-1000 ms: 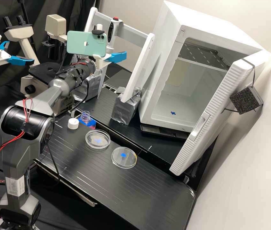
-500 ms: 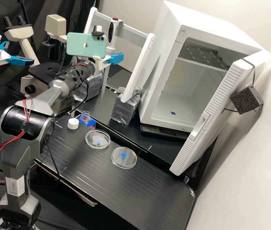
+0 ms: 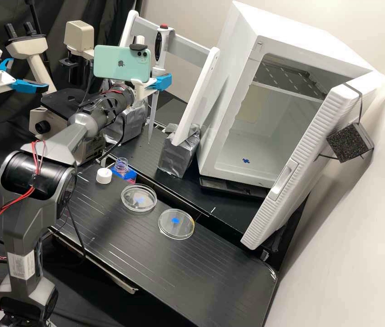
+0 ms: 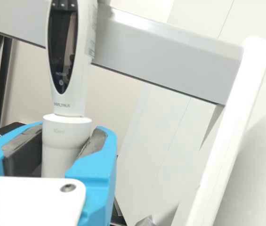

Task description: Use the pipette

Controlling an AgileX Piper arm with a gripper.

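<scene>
My gripper [image 3: 157,83] is at the rack, above its taped feet, with its blue fingers round the pipette [image 3: 160,47]. The pipette, white with a dark display and a red top button, hangs nearly upright; its long pale tip [image 3: 151,122] points down in front of the rack's back, between the two taped feet. In the wrist view the gripper [image 4: 63,141] is shut on the collar below the handle of the pipette [image 4: 76,101]. An uncapped bottle [image 3: 122,168] with pink liquid stands on the bench beside its white cap [image 3: 103,175].
The white rack [image 3: 201,88] with its grey crossbar [image 3: 185,45] is close to the pipette. Two clear dishes [image 3: 153,208] [image 3: 192,232] lie on the bench [image 3: 192,272]. An incubator [image 3: 231,68] stands with its door open; a microscope [image 3: 58,111] is behind the arm.
The gripper has shifted slightly left in the high view. The pipette's tip has swung right and lower, and its lower length now shows away from the left taped foot.
</scene>
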